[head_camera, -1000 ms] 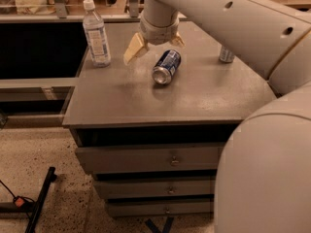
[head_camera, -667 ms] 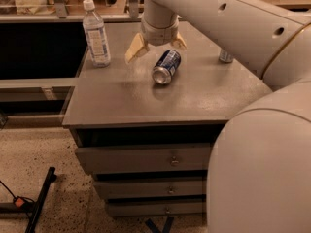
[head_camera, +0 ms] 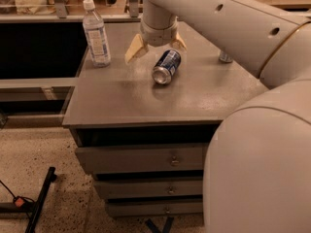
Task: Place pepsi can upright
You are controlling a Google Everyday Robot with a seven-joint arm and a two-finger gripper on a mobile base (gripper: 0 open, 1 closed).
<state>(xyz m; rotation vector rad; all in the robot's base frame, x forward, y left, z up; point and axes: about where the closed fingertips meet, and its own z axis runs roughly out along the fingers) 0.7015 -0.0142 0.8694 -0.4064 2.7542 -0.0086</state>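
Lying on its side on the grey cabinet top (head_camera: 121, 101), the short dark-blue pepsi can (head_camera: 166, 67) is not yet grasped or uprighted, the two-finger gripper (head_camera: 156, 46) being poised just above it, fingers spread apart.

The gripper (head_camera: 155, 51), jaws spread, is hanging over the grey bench's (head_camera: 121, 101) far middle; a clear plastic water bottle (head_camera: 96, 35) is blocking the left.

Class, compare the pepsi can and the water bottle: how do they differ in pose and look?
The pepsi can lies on its side; the water bottle stands upright. The can is dark blue metal; the bottle is clear plastic, white-capped. Both rest on the cabinet top. The open tool hovers over the can.
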